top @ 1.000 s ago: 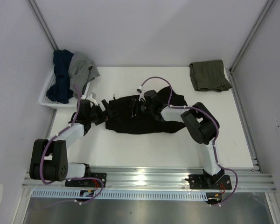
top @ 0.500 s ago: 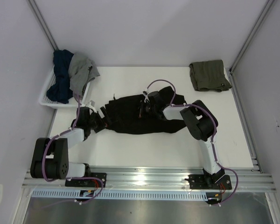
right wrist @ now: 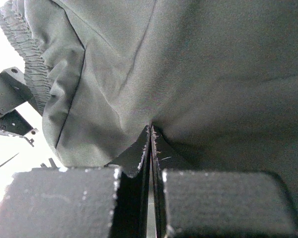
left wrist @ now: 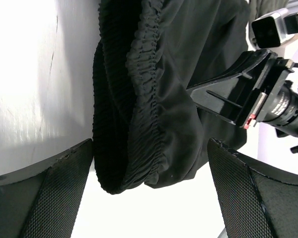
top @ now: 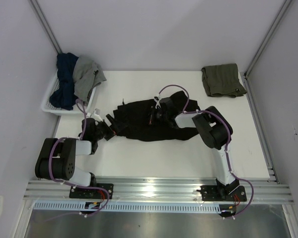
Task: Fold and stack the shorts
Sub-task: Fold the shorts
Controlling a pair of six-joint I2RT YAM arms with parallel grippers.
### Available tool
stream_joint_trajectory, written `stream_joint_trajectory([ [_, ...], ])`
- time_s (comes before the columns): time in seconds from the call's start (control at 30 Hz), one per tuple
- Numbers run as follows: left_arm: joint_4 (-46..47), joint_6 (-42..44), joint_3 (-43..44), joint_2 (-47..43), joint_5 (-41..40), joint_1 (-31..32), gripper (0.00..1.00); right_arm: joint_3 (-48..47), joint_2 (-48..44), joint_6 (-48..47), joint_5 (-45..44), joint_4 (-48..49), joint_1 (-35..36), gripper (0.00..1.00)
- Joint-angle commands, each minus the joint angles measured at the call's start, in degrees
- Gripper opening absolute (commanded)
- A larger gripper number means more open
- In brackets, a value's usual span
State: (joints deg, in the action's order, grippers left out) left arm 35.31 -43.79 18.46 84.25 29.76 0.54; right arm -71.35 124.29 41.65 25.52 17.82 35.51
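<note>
On the table (top: 139,156), black shorts (top: 139,124) lie spread centre; olive shorts (top: 222,79) folded, far right corner. My right gripper (right wrist: 150,135) pinches a thin fold of the black pair. My left gripper (top: 113,127) gapes wide at the waistband (holding nothing). Risk: pinch slips on lifting, or one layer follows.

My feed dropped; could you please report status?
Left gripper open at black shorts' waistband. Right gripper shut, pinching the cloth. Olive shorts folded, far corner. Nothing blocking.

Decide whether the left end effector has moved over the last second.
Yes: the left end effector has slid toward the near edge of the table, away from the basket.
</note>
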Motion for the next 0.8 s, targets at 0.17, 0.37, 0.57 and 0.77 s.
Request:
stream_joint_trajectory([
  [0.17,-14.44,-1.30,-3.96,-7.41,-5.57,-0.36,0.99,1.04,0.96,-1.75,-2.84,-3.85,-0.44,0.00],
  [0.37,-25.90,-1.73,-3.07,-15.60,-8.66,-0.36,0.99,0.34,0.87,-1.75,-2.75,-3.94,-0.61,0.00],
  [0.57,-19.25,-10.95,-10.18,-20.16,-9.54,0.86,0.99,0.07,0.95,-1.04,-2.58,-3.24,-0.61,0.00],
  [0.77,-17.38,-19.82,-11.95,-22.64,-14.99,5.88,0.99,-0.28,1.04,-0.25,-2.40,-2.71,-0.61,0.00],
])
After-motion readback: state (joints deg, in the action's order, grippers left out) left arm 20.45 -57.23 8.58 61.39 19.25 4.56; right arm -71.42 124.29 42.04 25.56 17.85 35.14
